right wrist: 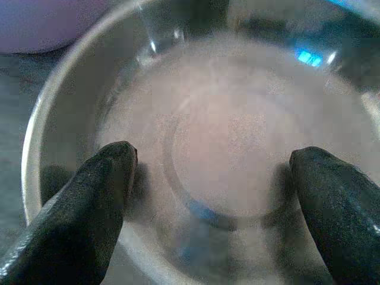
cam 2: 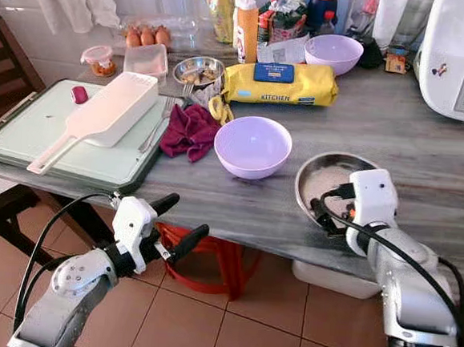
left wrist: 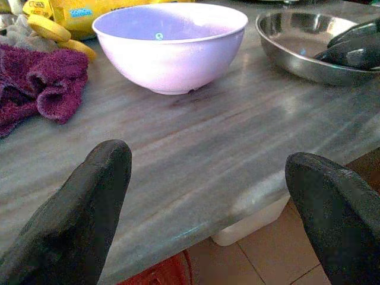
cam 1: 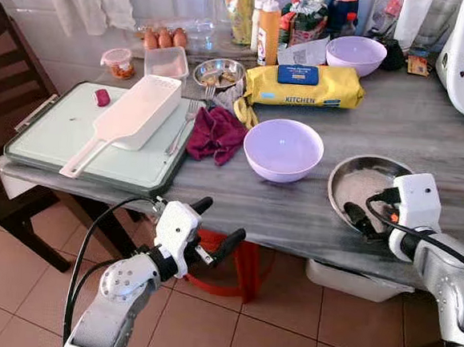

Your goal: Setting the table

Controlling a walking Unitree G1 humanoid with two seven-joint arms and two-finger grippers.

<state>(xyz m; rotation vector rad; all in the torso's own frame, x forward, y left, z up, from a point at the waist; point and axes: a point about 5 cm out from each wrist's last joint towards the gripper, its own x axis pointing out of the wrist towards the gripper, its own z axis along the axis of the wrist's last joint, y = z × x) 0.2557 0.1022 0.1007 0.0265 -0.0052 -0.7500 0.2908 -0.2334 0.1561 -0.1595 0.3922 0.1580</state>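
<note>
Shallow steel plate (cam 1: 358, 183), shiny and empty, right gripper (right wrist: 214, 178) jaws spread inside

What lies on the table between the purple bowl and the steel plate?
Nothing: in the left wrist view, bare grey table separates the purple bowl from the steel plate.

table (cam 1: 428, 133): grey marble top, catching daylight | floor (cam 1: 14, 285): terracotta tiles lying under the table | chair (cam 1: 6, 83): dark wood, standing at the table's left end | wall (cam 1: 35, 21): white tiles behind the table
</note>
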